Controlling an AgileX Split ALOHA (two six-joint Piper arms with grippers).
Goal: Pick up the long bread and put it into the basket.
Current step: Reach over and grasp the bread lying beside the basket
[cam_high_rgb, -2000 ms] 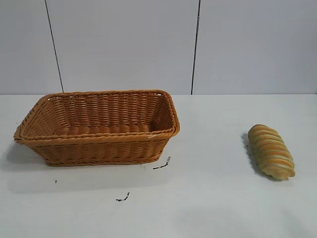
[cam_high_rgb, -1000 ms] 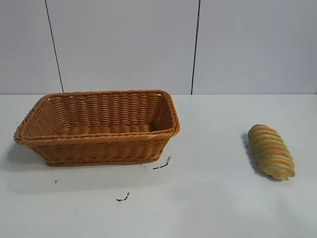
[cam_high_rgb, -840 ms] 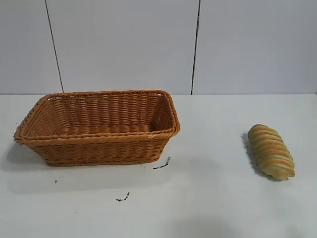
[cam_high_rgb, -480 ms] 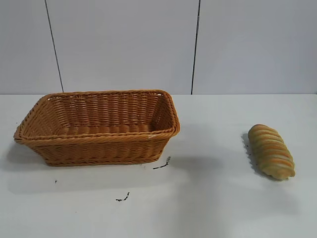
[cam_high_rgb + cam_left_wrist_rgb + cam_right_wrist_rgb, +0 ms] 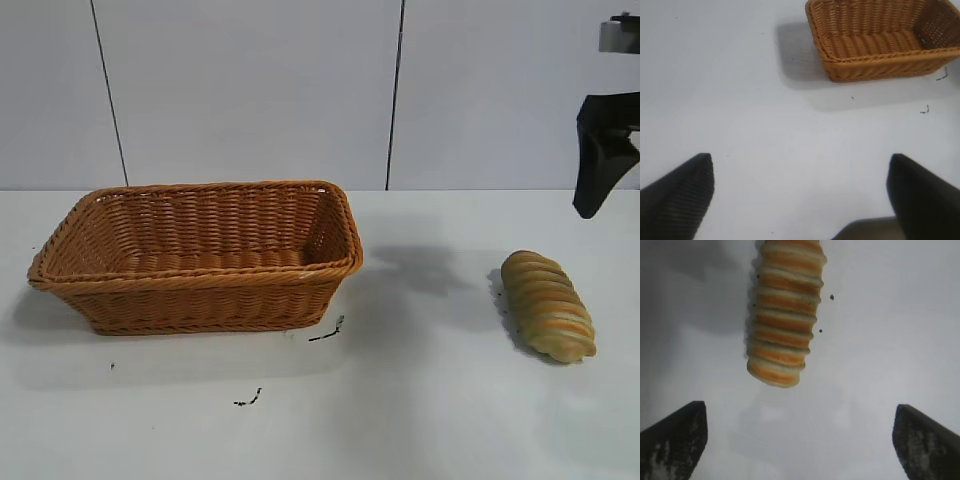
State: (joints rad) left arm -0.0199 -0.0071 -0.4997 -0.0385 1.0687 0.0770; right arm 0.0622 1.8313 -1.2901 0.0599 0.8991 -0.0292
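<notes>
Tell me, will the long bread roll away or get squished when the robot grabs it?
The long bread is rounded and oblong, so a sideways nudge might roll it a little, though its raised ridges probably slow that. It looks soft, so it may dent if pinched hard. The right gripper is open wide above it, not touching.

Looks like a lab test bench: bare white surface [image 5: 430, 400] with small black marks [image 5: 248, 400], plain grey panelled wall [image 5: 250, 90] behind, nothing homely.
</notes>
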